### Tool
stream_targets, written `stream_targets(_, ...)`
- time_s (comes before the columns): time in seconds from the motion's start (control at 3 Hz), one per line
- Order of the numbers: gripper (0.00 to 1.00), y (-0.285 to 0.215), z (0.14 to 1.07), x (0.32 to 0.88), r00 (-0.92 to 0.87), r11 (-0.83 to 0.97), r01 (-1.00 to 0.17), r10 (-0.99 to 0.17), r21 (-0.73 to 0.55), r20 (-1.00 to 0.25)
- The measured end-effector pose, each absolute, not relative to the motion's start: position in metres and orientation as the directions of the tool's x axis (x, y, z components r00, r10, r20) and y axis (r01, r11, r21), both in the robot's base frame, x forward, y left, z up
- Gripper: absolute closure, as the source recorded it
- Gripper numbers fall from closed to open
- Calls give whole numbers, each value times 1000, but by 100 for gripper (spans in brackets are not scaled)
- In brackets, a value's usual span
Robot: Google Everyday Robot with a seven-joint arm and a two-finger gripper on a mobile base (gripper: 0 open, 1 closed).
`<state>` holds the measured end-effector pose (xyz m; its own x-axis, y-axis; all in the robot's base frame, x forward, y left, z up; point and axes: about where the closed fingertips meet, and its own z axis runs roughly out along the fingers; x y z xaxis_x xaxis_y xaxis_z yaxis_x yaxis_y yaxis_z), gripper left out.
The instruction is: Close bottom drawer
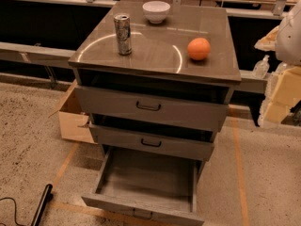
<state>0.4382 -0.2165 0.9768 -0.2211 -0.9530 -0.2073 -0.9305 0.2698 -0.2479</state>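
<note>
Concrete floor, grey cabinet [155, 48] mid-frame: bottom drawer [146, 178] pulled far out at its base, gripper [282, 95] at right frame edge, well apart from it, open and empty; can [123, 34], bowl [156, 11], orange [199, 49] on top.

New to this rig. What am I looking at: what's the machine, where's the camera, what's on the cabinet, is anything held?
This is one picture from the robot's only camera, looking down at the front of a grey cabinet. Where the camera is mounted is not on record. The robot is a wheeled base with one arm, and only pale arm and gripper parts show at the right edge. Its two-finger tool is open, so nothing is seen held. On the cabinet top stand a drink can, a white bowl and an orange. Only the bottom drawer is open. The bottom drawer is pulled far out and looks empty; it is the one to push shut. A cardboard box sits on the floor to the left.
</note>
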Motion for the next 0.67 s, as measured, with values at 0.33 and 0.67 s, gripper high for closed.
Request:
stream_targets(0.33, 0, -216, 977, 438, -221, 270, -930, -953, -248, -207)
stream_targets(0.67, 15, -216, 979, 438, -220, 270, -928, -953, -257, -210)
